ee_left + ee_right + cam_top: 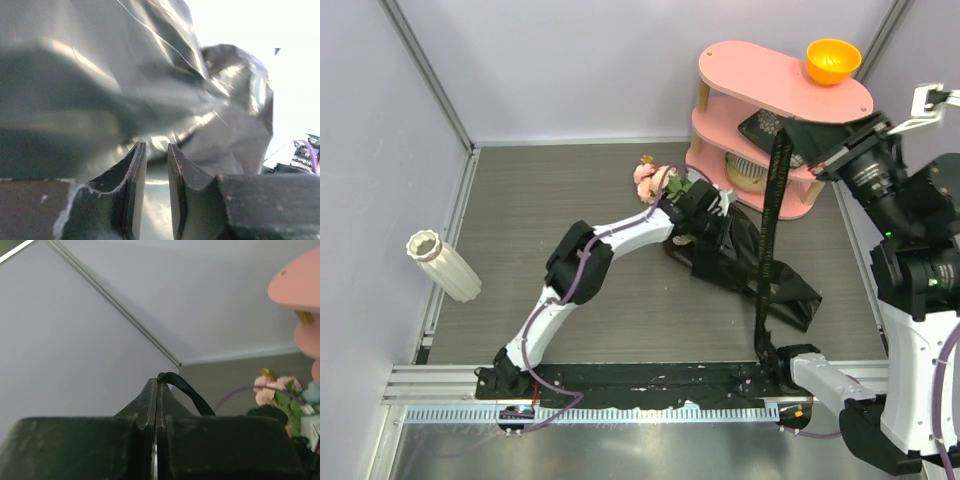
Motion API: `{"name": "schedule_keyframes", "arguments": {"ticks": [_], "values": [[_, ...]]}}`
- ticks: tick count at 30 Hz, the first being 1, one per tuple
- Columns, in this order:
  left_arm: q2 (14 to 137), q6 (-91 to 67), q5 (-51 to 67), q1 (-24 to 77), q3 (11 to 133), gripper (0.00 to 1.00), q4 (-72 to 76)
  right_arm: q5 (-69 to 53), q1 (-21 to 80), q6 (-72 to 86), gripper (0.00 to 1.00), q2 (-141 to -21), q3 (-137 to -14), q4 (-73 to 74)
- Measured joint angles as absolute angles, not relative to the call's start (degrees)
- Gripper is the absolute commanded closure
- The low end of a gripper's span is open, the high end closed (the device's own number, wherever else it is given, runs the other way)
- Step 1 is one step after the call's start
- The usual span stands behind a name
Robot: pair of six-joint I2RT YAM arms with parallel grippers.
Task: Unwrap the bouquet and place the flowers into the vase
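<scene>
Bouquet (740, 260) one, vase (442, 265) one — left claw (156, 146) slightly apart, right claw (156, 382) clamped on ribbon (190, 392)

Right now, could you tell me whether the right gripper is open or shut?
Shut: the right gripper has its jaws together with no gap, pinching a loop of black ribbon.

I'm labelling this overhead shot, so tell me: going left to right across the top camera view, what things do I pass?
vase → flowers → black ribbon hanging taut → orange bowl
</scene>
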State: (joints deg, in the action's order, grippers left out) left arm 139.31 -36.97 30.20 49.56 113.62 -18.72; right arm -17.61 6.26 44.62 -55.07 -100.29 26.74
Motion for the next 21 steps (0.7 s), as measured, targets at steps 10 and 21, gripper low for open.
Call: {"name": "schedule_keyframes", "arguments": {"ticks": [10, 21], "values": [[108.73, -32.6, 32.97, 48.95, 105.56, 0.42, -19.09, -26.41, 6.26, 41.82, 0.99, -49.06, -91.53, 29.87], [68.07, -34.94, 30.59, 40.1, 62.94, 0.0, 1.3, -34.59, 6.26, 40.71, 0.99, -46.65, -87.18, 26.41]]}}
